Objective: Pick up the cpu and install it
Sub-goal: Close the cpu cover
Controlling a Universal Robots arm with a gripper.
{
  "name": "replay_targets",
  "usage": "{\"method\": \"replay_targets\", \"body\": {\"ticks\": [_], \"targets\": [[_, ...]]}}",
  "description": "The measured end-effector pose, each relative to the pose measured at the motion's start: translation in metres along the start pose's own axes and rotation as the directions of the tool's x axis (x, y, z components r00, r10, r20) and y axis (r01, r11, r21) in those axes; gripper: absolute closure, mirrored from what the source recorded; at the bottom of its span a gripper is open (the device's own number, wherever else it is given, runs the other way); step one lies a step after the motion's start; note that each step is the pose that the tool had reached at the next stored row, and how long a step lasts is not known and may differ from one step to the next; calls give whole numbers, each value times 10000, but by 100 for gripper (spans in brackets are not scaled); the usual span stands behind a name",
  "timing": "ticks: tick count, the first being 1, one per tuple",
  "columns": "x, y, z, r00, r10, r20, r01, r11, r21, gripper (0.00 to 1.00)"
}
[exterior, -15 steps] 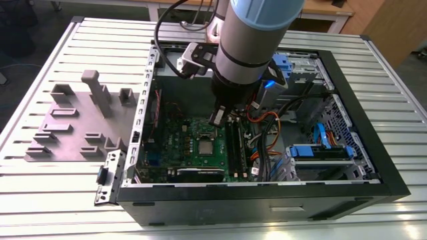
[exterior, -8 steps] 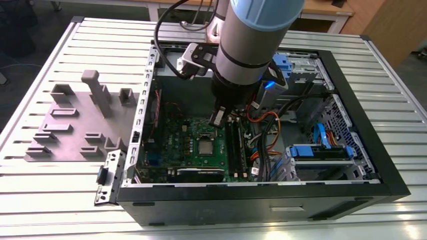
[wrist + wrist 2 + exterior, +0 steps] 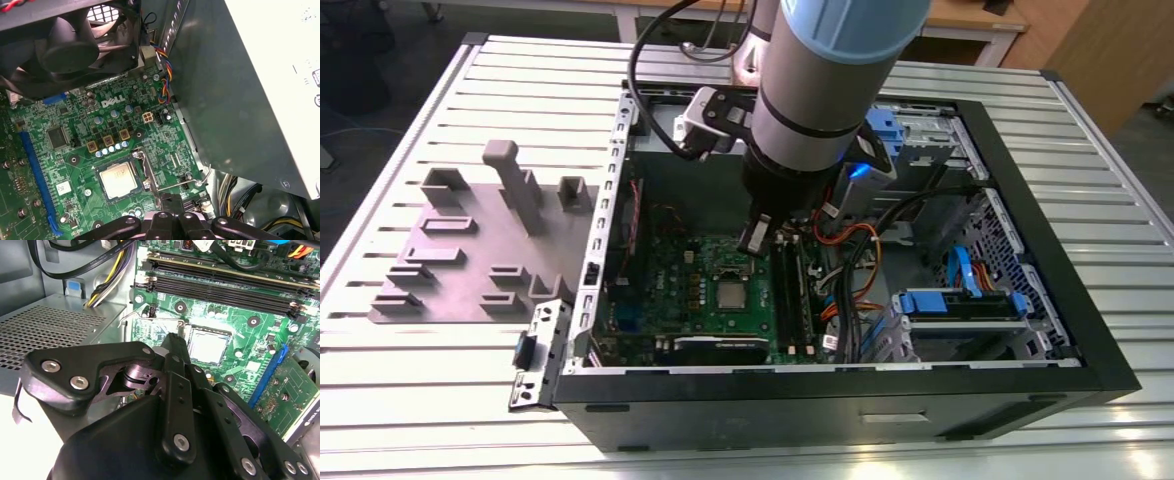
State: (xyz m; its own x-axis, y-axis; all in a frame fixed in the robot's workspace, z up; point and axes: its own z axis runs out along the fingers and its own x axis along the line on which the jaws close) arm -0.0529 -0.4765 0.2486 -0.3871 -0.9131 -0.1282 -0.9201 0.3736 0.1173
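We see the cpu (image 3: 732, 293) lying flat in its socket on the green board (image 3: 707, 265) inside the open computer case (image 3: 1014, 180), its silver top facing up in both wrist views (image 3: 206, 346) (image 3: 118, 180). The claw (image 3: 755, 238) hangs over the board just beside the socket, apart from the chip and holding nothing; in the second wrist view its tip (image 3: 176, 341) points at the socket's edge, and its fingers look drawn together. A thin wire lever (image 3: 176, 185) runs along one side of the socket, between the chip and the claw. In the exterior view the long memory slots (image 3: 790, 295) stand close on the exterior view's right of the chip, with loose cables (image 3: 854, 250) beyond them, and a dark fan (image 3: 70, 45) overhangs the board's far part in the first wrist view. The case sits on a slatted bench (image 3: 1107, 250), with a grey-purple moulded plate (image 3: 467, 255) well apart on the exterior view's left.
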Motion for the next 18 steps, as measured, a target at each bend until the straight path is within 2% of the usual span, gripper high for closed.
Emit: {"method": "replay_targets", "body": {"ticks": [3,18], "targets": [[22,-9,-4,10000,0,0,0,10000,0,89],[42,-17,-8,10000,0,0,0,10000,0,89]]}}
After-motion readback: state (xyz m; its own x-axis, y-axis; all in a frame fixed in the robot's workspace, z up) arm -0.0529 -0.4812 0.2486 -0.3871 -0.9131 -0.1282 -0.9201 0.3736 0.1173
